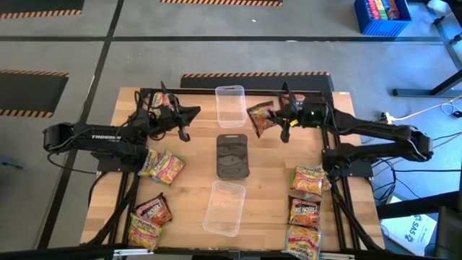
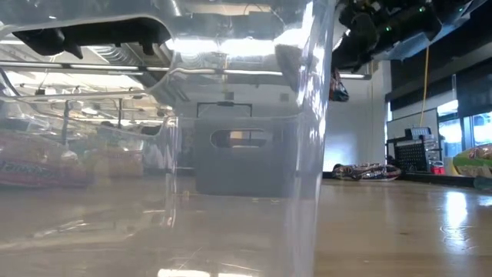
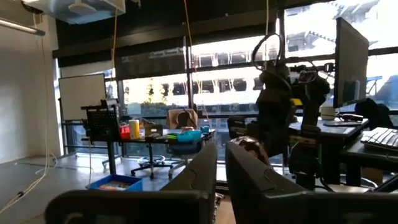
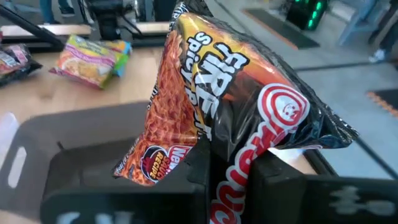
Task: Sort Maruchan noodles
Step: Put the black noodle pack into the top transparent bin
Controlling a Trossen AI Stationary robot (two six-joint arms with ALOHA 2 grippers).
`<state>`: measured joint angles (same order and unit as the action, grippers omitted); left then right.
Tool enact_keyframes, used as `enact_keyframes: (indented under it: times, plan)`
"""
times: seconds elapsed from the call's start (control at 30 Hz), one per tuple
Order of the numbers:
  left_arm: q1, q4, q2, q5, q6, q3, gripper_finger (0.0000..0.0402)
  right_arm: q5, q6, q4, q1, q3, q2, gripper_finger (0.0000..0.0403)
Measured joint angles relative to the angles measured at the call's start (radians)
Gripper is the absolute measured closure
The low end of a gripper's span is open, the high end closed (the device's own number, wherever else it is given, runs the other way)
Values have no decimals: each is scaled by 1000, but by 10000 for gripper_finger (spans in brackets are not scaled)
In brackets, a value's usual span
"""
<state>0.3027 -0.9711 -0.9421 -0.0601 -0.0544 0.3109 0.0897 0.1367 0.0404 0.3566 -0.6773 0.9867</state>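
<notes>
Along the desk's left edge lie five packets: one in the back corner, two yellow-pink ones beside the left arm's base, and nearer the front a dark one with another yellow one beside it. The left tool hangs over the back left of the desk, fingers drawn nearly together with nothing between them. Down the middle run a clear tray at the back, a dark grey open bin, then a second clear tray at the front. The right tool is just right of the back tray, pinched tight on a dark red-brown packet that hangs in the air, crumpled. Three more packets sit in a column along the right edge.
</notes>
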Motion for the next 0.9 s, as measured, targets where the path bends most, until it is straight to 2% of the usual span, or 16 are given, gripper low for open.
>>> enact_keyframes:
  times: [0.1,0.27,0.37,0.57,0.7,0.9]
  plan:
    - [0,86,0,3,19,34,338,-40,2,-34,-49,0,5,366]
    - [-3,325,-10,39,35,147,277,-50,3,-68,-103,0,30,365]
    - [-17,433,-42,67,56,201,238,-58,3,-83,-130,0,59,365]
    - [-38,544,-156,83,101,300,169,-81,47,-88,-193,-25,149,365]
    - [-37,608,-239,156,136,369,146,-144,88,-31,-242,-97,231,365]
    - [-38,669,-339,253,185,448,141,-289,192,92,-314,-204,347,365]
